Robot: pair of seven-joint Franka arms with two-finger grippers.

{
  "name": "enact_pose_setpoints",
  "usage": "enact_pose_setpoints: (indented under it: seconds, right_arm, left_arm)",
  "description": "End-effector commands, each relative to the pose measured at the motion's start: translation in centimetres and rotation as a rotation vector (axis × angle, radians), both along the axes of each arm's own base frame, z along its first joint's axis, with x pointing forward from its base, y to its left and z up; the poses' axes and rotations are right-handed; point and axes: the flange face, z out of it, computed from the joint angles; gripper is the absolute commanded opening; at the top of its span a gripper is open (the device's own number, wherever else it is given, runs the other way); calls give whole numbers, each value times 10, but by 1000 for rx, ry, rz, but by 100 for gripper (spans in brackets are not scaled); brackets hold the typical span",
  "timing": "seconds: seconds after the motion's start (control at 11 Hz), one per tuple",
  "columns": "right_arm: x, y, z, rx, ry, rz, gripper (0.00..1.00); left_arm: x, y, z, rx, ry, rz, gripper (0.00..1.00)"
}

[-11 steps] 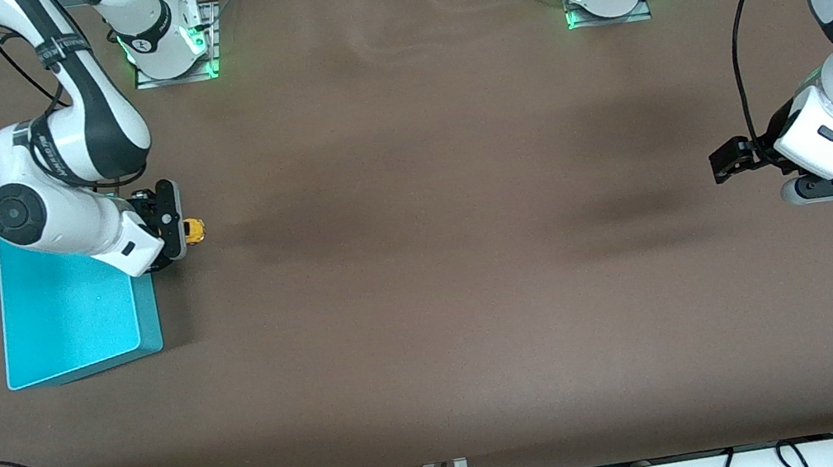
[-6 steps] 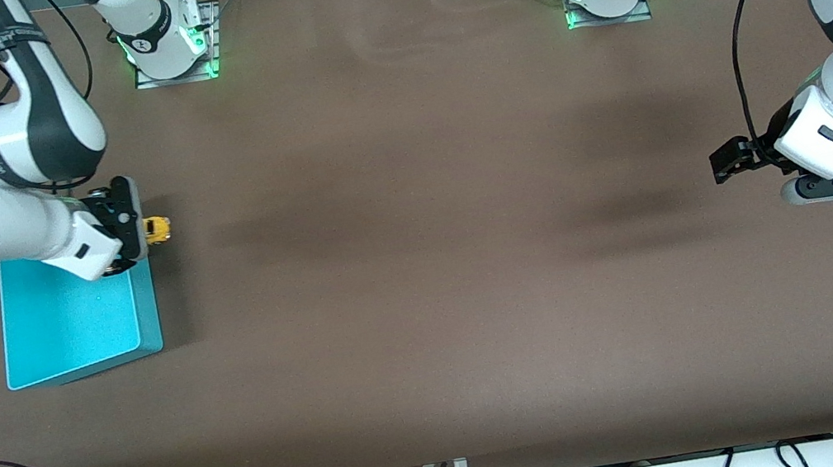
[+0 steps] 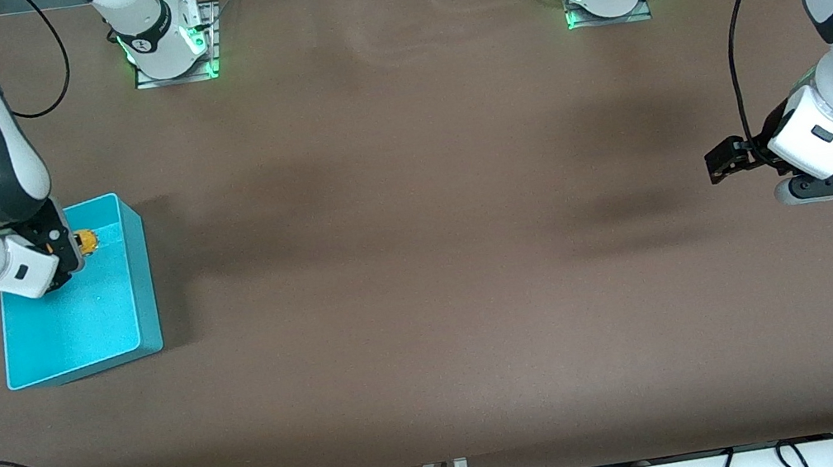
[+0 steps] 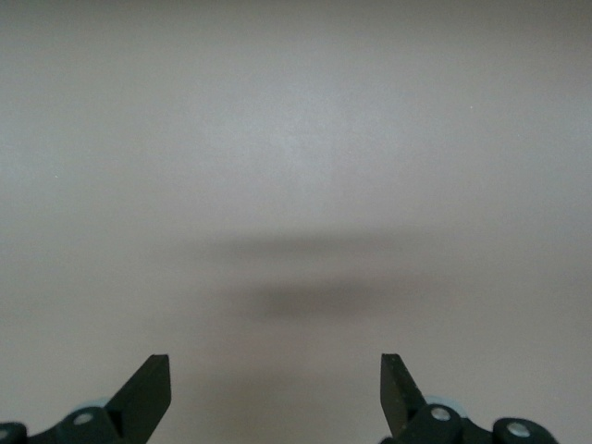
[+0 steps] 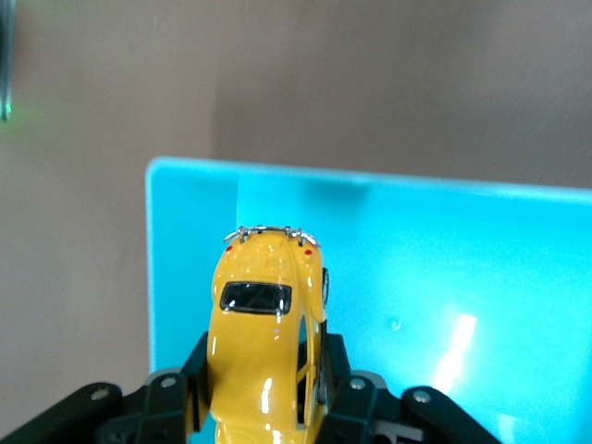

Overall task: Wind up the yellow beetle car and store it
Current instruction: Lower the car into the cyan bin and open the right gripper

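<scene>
The right gripper pinched the glossy, rounded yellow car above the smooth teal bin; the left gripper, fingers wide, waited over the matte brown table.

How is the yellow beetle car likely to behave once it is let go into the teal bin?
The yellow beetle car, clamped in the right end effector over the teal bin, looks rigid and glossy, so probably hard and a bit slippery. It has wheels, so it may roll across the smooth bin floor. Being tiny, it is likely light. The left end effector waits open.

White arms, black joints, cables
</scene>
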Motion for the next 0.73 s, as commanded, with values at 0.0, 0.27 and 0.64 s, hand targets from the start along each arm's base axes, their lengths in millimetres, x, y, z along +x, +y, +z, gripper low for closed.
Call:
enact_pose_setpoints:
  seconds: [0.0, 0.27, 0.64]
  right_arm:
    - [12, -48, -65, 24, 31, 64, 0]
    - [3, -61, -99, 52, 64, 59, 0]
    - [-11, -69, -123, 75, 99, 24, 69]
  left_arm:
    - [2, -3, 6, -19, -8, -3, 100]
    - [2, -3, 6, -19, -8, -3, 100]
    - [2, -3, 6, -19, -8, -1, 100]
